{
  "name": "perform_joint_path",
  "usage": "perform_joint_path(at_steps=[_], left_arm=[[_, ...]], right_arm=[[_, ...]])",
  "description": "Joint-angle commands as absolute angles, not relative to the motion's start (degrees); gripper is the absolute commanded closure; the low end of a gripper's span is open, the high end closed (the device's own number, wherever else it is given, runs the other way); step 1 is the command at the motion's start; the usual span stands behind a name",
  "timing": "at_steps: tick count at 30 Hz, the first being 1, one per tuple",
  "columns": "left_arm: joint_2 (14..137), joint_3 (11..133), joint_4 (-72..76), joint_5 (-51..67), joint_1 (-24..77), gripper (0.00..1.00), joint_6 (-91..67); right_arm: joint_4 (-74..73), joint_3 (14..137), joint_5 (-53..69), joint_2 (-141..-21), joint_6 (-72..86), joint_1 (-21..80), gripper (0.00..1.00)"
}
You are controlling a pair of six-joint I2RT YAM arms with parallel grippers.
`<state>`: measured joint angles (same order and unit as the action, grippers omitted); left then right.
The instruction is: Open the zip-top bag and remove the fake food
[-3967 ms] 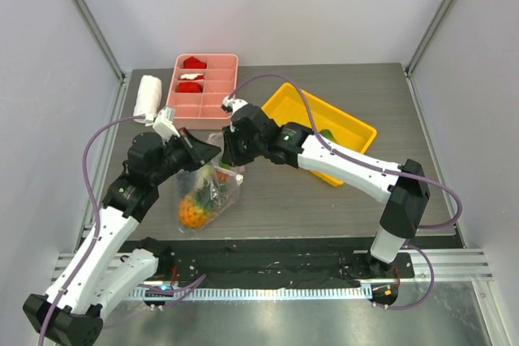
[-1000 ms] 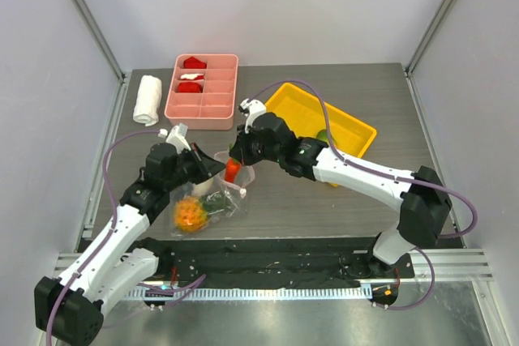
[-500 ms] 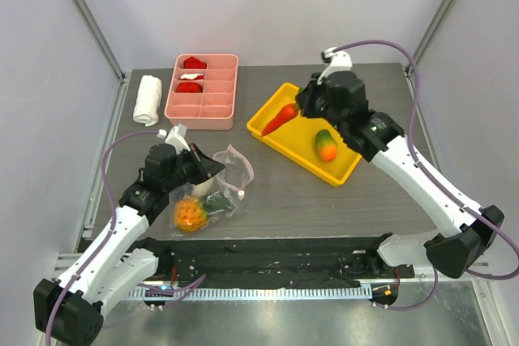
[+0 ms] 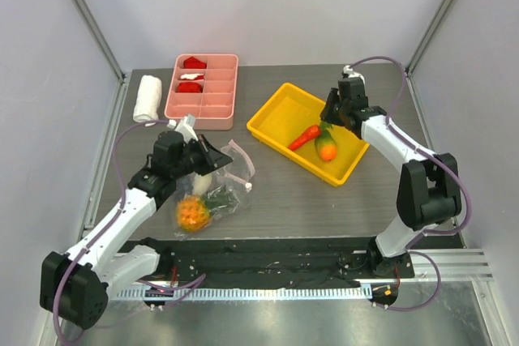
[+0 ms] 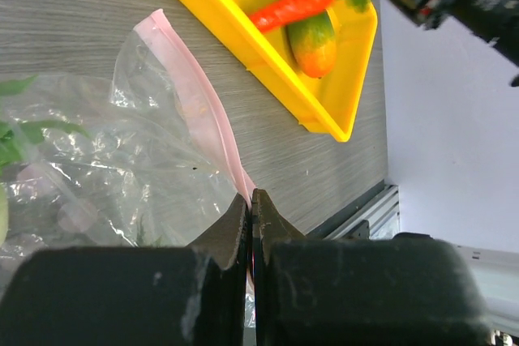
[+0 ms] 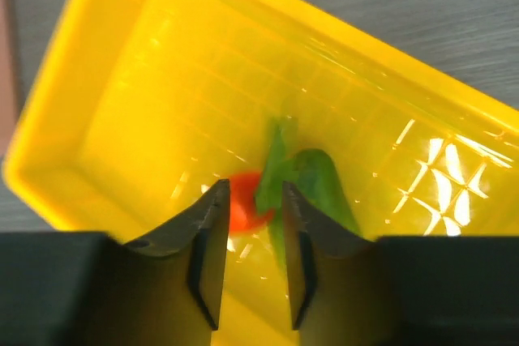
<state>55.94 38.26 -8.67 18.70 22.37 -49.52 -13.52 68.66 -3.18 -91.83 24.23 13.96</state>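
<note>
Nearby, zip-top bag [image 4: 228, 189], pink tray [image 4: 217, 104], rolled towel [image 4: 147, 100]

No legible text, label, brand, number or sign in any view.
- zip-top bag [image 5: 97, 143], just ahead of the left gripper [image 5: 250, 200]: clear film and pink strip, no print readable.
- yellow tray [image 6: 146, 79], beneath the right gripper [image 6: 253, 192]: plain plastic, no marking readable.
- Top view: arm housings and the front rail carry nothing large enough to read.
</note>
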Motion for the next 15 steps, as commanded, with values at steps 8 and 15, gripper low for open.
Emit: perform_joint_path(at_steps=[8,15], left_arm=[[52.92,40.78,-5.8,22.94,22.5,1.0,-49.92],[48.7,40.52,-9.05,22.5,22.41,1.0,-49.22]], right_arm=[[-29.97,76.29,-18.64,-87.29,17.67,29.6,0.08],[-20.85,71.03,4.74,-83.33,22.93,42.88,0.37]])
